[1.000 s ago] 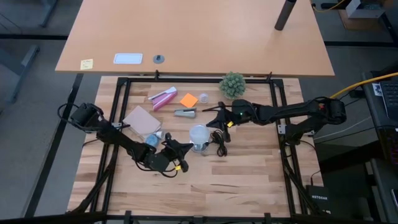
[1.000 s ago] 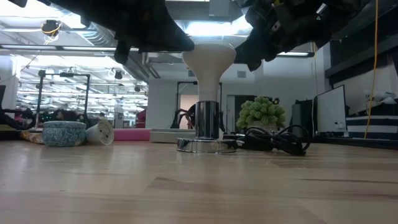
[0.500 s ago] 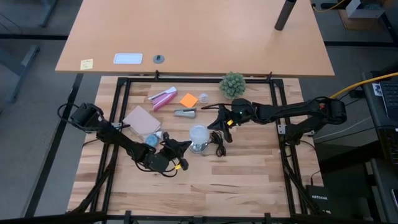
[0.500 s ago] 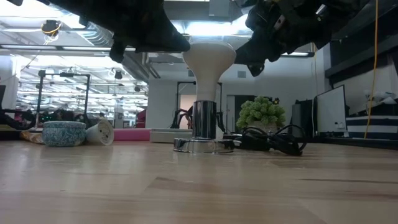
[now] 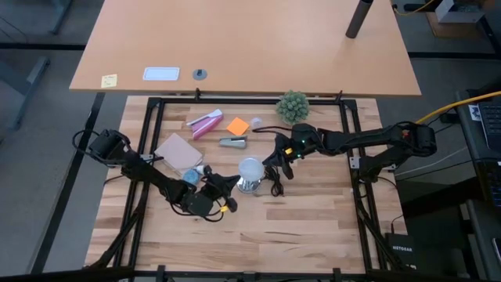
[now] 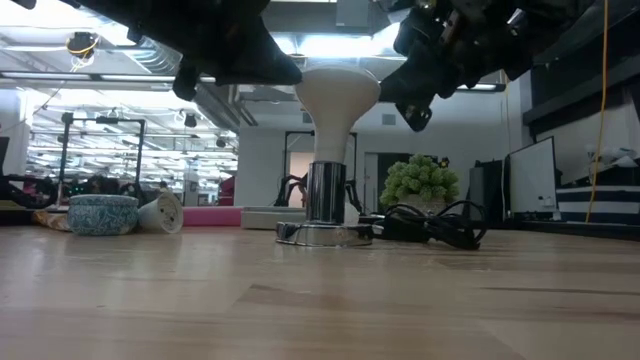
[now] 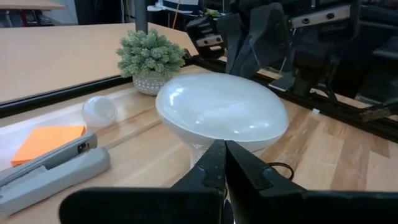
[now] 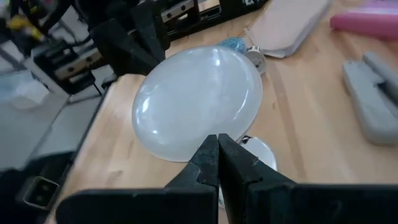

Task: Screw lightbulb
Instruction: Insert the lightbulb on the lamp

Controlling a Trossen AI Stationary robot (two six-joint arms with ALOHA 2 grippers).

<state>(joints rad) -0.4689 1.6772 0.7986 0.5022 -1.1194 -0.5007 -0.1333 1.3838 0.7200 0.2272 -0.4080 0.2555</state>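
1. Both claws are clenched empty: the left gripper (image 5: 232,181) and the right gripper (image 5: 272,162) flank the lightbulb (image 5: 250,168), one at each side of it.
2. Upright between them, the lightbulb stands in the metal socket (image 6: 324,232) on the table (image 5: 313,227).
3. Probably mostly screwed; thread depth is hidden, so final tightening may remain.

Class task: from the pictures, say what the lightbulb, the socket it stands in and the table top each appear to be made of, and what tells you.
Lightbulb: frosted white glass or plastic; matte dome with soft highlights.
Socket: polished metal, apparently; bright mirror-like reflections.
Table top: light wood; visible plank seams and grain.
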